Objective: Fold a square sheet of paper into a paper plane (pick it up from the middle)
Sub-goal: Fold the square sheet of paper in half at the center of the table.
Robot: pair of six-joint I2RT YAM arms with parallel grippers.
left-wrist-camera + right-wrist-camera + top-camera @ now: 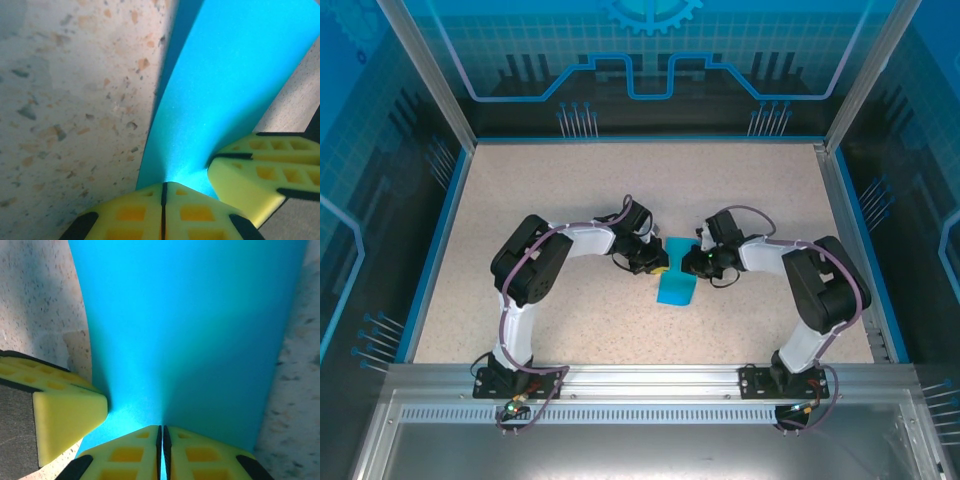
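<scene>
near rail (pixel 650 378): both arm bases sit here, elbows bowed outward, wrists converging mid-table.
left gripper (pixel 163 194): fingers pressed together, paper pinched in the seam.
right gripper (pixel 161 436): pads not quite closed on the paper yet (its tips sit just beside the left gripper's).
paper (pixel 676 282): teal-blue, mid-table between the two grippers. It reads as a strip running near-to-far with long edges that curve in at the grippers. The near end pokes out toward the bases.
table (pixel 570 190): bare speckled surface all round the paper, with the most room on the far side.
far edge (pixel 650 139): blue rim, enclosure walls beyond.
</scene>
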